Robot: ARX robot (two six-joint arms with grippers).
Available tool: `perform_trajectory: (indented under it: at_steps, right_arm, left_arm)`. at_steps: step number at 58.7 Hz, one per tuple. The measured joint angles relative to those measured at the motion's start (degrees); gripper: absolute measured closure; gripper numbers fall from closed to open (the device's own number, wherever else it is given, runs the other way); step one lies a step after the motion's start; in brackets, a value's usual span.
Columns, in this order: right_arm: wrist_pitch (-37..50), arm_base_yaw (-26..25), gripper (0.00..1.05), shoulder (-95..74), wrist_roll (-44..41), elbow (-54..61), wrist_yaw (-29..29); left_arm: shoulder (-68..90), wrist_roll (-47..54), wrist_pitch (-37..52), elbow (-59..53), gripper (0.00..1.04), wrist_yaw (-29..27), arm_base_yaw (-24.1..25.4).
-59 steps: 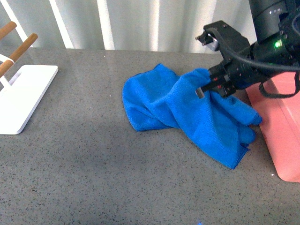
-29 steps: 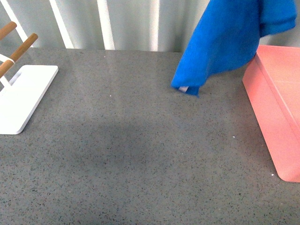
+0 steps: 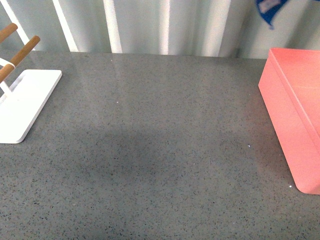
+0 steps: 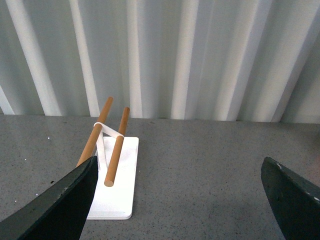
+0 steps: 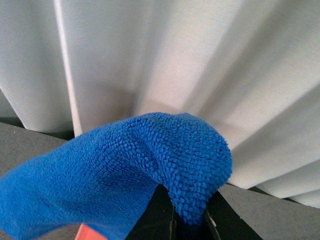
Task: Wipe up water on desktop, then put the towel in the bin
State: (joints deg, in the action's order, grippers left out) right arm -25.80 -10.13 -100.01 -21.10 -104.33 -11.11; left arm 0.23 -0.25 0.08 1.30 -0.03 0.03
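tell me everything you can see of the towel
The towel is bright blue microfibre with a nubbly weave. It hangs clear of the desktop, pinched in the right hand and draped over it. In the front view only one dangling corner with a pale tag shows, higher than the bin.

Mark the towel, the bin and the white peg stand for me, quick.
towel (image 5: 150,160), right wrist view: middle of the bunched blue cloth.
bin (image 3: 287,130), front view: its long pink side wall.
white peg stand (image 3: 22,105), front view: flat white base plate.
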Motion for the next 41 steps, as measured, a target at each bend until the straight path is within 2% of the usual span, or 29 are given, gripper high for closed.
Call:
perform_trajectory:
  at_steps: [9, 16, 31, 41]
  right_arm:
    - [-0.4, -5.2, 1.01, 2.4, -1.2, 2.0, -3.4]
    - [2.0, -8.6, 1.01, 5.3, -2.0, 9.9, -5.4]
    - [4.6, -9.2, 1.01, 5.9, -2.3, 21.8, -6.4]
    - [6.2, -7.6, 1.01, 5.2, -1.1, 24.9, -3.6]
  left_arm:
    - [0.0, 0.0, 0.0, 0.0, 0.07, 0.0, 0.0]
    - [0.0, 0.0, 0.0, 0.0, 0.07, 0.0, 0.0]
    - [0.0, 0.0, 0.0, 0.0, 0.07, 0.0, 0.0]
    - [0.0, 0.0, 0.0, 0.0, 0.07, 0.0, 0.0]
